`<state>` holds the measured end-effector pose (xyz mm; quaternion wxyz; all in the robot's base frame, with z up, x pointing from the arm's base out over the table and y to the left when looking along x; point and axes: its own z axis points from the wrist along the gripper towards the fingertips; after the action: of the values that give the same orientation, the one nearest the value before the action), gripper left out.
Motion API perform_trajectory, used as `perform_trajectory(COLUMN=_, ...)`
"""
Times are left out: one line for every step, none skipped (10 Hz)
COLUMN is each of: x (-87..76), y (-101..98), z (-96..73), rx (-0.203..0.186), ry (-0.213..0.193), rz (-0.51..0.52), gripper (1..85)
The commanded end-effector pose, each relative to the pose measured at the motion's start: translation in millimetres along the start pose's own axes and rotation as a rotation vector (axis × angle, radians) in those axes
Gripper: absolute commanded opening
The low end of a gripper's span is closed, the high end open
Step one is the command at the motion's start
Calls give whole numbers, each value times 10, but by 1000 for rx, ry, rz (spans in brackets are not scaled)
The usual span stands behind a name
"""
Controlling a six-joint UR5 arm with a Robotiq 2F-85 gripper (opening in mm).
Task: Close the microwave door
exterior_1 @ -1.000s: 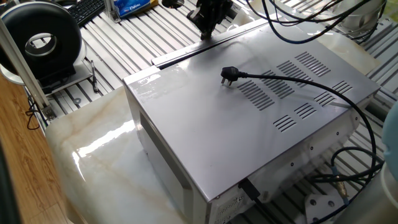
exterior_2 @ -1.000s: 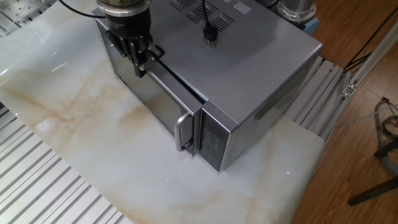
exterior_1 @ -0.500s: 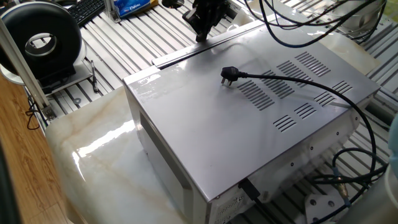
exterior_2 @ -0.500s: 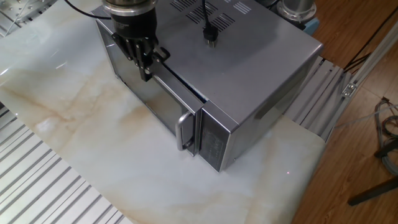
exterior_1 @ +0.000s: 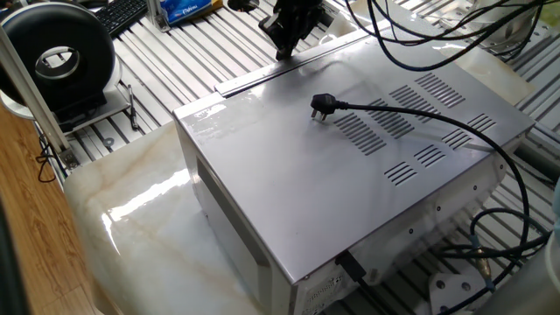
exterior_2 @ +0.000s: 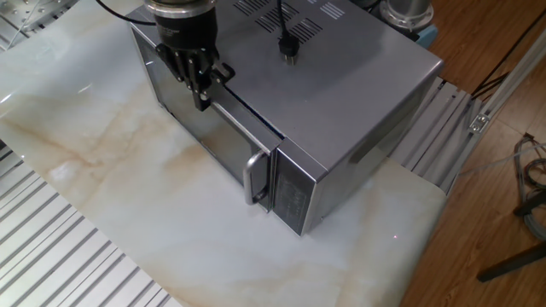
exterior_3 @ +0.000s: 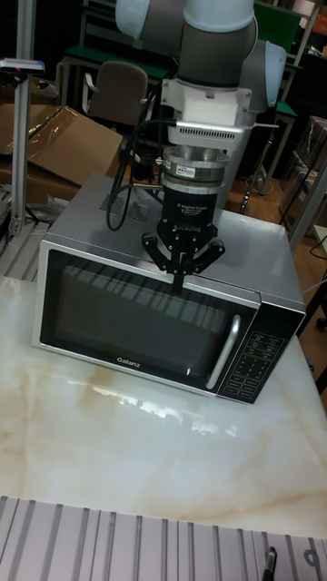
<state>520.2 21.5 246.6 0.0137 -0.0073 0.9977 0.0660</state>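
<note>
The flat microwave door (exterior_3: 136,318) with its dark reflective glass window, black frame and thin silver-grey edge lies nearly flush against the front of the large silver-grey sheet-metal microwave (exterior_1: 350,175), which stands on a glossy white marble-patterned tabletop (exterior_2: 128,196); the other fixed view shows a thin dark seam still visible along the door's top edge (exterior_2: 247,115), while the tall fixed view shows the front face squarely, with a curved silver handle (exterior_3: 224,349) beside the black keypad panel (exterior_3: 250,363) at the right. The black two-finger gripper (exterior_3: 181,275) points straight down at the door's upper edge, its fingers drawn together to a narrow tip and clasping nothing, the tip touching or just at that edge (exterior_2: 203,100). One fixed view looks from the rear and shows more fully the rows of vent slots (exterior_1: 411,114) on the top panel and a black power cord (exterior_1: 437,118) ending in a plug (exterior_1: 323,106) lying on the casing; there the gripper (exterior_1: 284,48) appears only as a dark shape past the far edge. Behind the table in that view stand a black round fan-like device (exterior_1: 57,57) and a black keyboard (exterior_1: 122,13)
</note>
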Motion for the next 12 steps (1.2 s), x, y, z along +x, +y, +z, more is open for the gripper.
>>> perform_trajectory(x=42, y=64, z=-1, rx=-37, ry=5, rz=-8, gripper=10)
perform_trajectory(x=57, y=2, z=6, rx=-38, ry=9, rz=-14, gripper=10)
perform_trajectory(x=77, y=-34, z=8, rx=-25, ry=8, rz=-15, gripper=10)
perform_trajectory(x=63, y=-40, z=-4, rx=1, ry=9, rz=-18, gripper=10)
perform_trajectory(x=16, y=17, z=-30, rx=19, ry=8, rz=-13, gripper=10)
perform_trajectory(x=-18, y=54, z=-71, rx=44, ry=11, rz=-13, gripper=10)
perform_trajectory(x=-81, y=43, z=-100, rx=59, ry=4, rz=-29, gripper=10)
perform_trajectory(x=-187, y=-146, z=-146, rx=93, ry=8, rz=-73, gripper=10)
perform_trajectory(x=-255, y=-319, z=-212, rx=124, ry=22, rz=-80, gripper=10)
perform_trajectory(x=-261, y=-508, z=-303, rx=172, ry=47, rz=-104, gripper=10)
perform_trajectory(x=-253, y=-537, z=-385, rx=173, ry=56, rz=-95, gripper=10)
perform_trajectory(x=-205, y=-547, z=-494, rx=178, ry=57, rz=-77, gripper=10)
